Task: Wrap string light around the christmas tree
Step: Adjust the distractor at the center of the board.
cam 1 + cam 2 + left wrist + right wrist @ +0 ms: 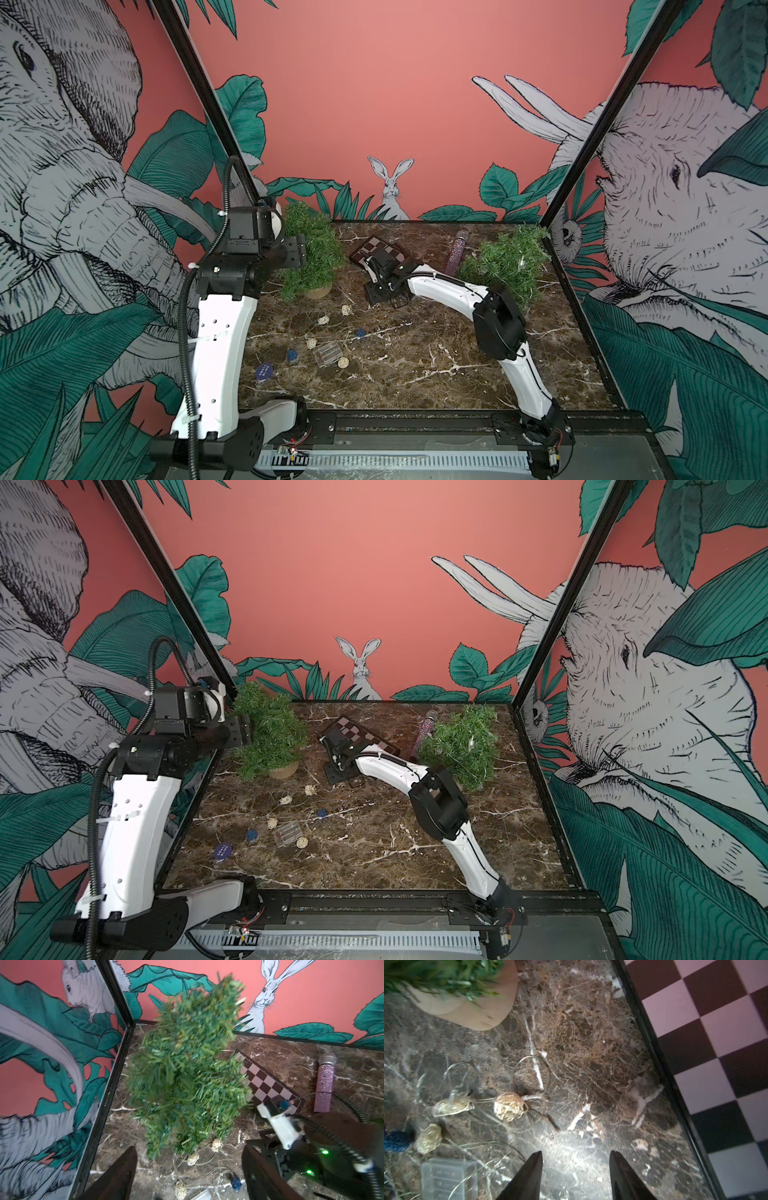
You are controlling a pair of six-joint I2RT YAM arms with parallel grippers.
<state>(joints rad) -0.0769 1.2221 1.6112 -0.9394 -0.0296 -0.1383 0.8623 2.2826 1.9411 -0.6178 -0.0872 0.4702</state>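
Observation:
A small green christmas tree [309, 249] [187, 1068] on a wooden base [471, 1012] stands at the back left of the marble table. The string light [323, 320] lies loose in front of it: woven balls [508, 1106] [192, 1158], blue balls [360, 333] and a clear battery box [330, 353] on thin wire. My left gripper [297, 253] [189, 1147] hovers open beside the tree's left flank, with nothing between its fingers. Over bare marble right of the tree base, my right gripper [380, 293] [575, 1152] points down, open and empty, the nearest ball a short way off.
A checkered board [376, 251] lies behind the right gripper. A glittery pink microphone [457, 253] and a second green tree [505, 257] are at the back right. A blue chip [264, 371] sits front left. Black frame posts [195, 83] and walls bound the table.

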